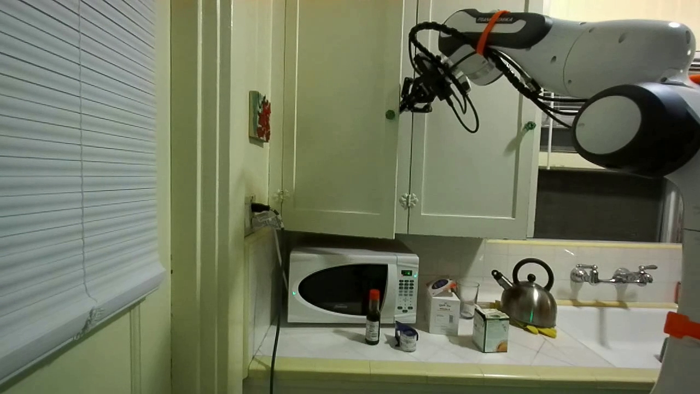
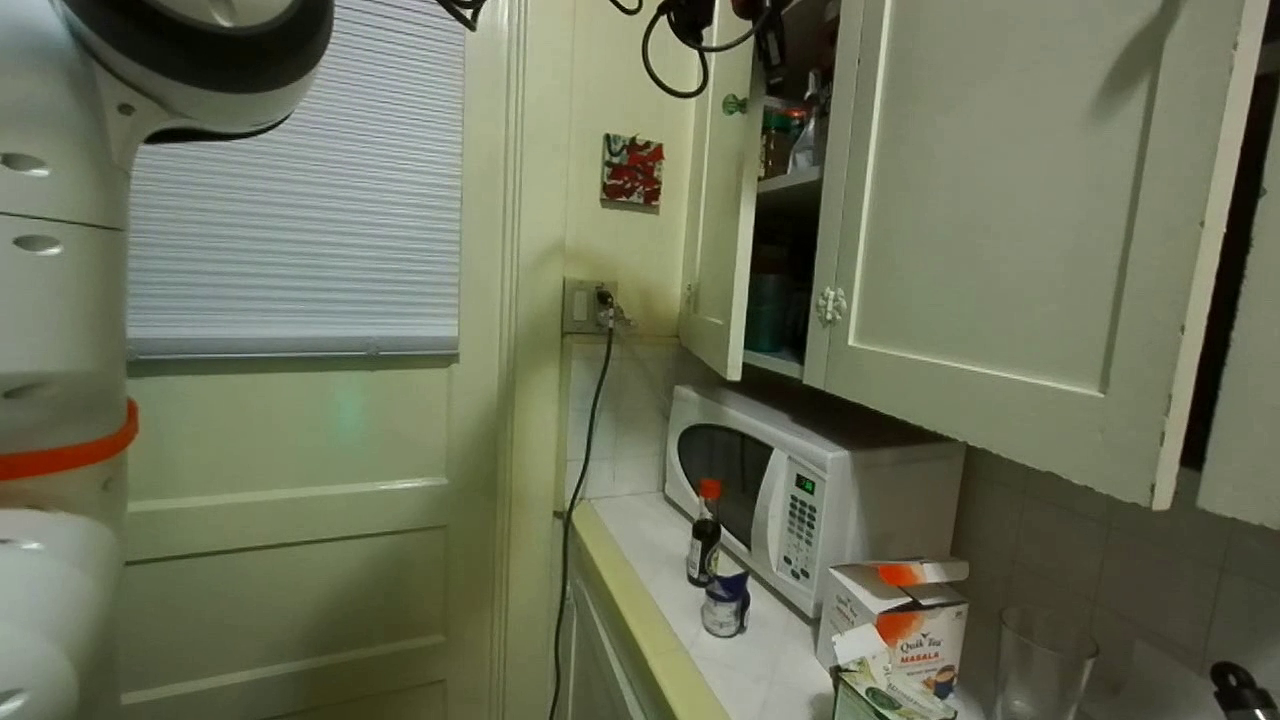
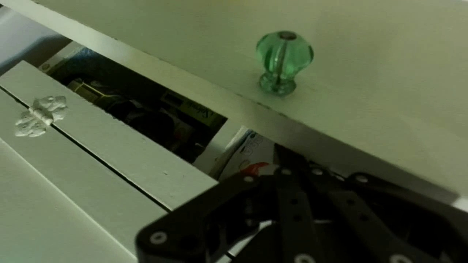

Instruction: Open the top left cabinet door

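The top left cabinet door (image 1: 344, 120) is cream-white with a recessed panel. It stands partly open in both exterior views; it also shows in an exterior view (image 2: 720, 220) and the wrist view (image 3: 384, 91). Its green glass knob (image 3: 283, 58) is not held. My gripper (image 1: 403, 106) is at the door's free edge, beside the knob. In the wrist view my gripper (image 3: 289, 159) has its dark fingers together, with nothing seen between them. The tips reach into the gap by the door's inner edge; whether they touch it is hard to tell.
The matching cream door (image 1: 465, 164) is to the right. Shelves with jars and packets show inside the cabinet. Below are a microwave (image 1: 350, 284), a red-capped bottle (image 1: 373, 320), a small jar (image 1: 407, 338), tea boxes (image 1: 444, 312), a glass (image 1: 468, 298) and a kettle (image 1: 529, 301).
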`<state>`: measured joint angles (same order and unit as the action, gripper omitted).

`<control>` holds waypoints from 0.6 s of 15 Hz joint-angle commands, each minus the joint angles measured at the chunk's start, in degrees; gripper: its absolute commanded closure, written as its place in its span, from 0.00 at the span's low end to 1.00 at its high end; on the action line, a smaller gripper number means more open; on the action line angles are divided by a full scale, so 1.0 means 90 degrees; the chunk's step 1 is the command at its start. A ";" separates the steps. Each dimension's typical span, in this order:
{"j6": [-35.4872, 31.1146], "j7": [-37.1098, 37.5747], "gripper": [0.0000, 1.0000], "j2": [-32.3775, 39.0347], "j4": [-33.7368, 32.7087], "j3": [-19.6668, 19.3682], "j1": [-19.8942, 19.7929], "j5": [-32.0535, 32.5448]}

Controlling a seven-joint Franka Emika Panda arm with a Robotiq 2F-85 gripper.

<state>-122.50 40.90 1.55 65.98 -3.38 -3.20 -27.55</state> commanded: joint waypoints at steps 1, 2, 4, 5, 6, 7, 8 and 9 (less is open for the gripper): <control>0.0524 -0.0333 1.00 -0.0446 0.0413 0.0070 0.0050 -0.0517; 0.0648 -0.0361 1.00 -0.0540 0.0497 0.0094 0.0081 -0.0530; 0.0760 -0.0546 1.00 -0.0690 0.0655 0.0170 0.0162 -0.0692; 0.0746 -0.0646 1.00 -0.0782 0.0782 0.0216 0.0209 -0.0679; 0.0759 -0.0794 1.00 -0.0847 0.0880 0.0257 0.0252 -0.0736; 0.0849 -0.0924 1.00 -0.0919 0.0949 0.0297 0.0286 -0.0757; 0.0835 -0.1056 1.00 -0.0995 0.1060 0.0350 0.0329 -0.0785; 0.0876 -0.1196 1.00 -0.1047 0.1107 0.0385 0.0367 -0.0831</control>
<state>-115.01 34.07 -5.60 71.78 -1.14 -1.62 -32.24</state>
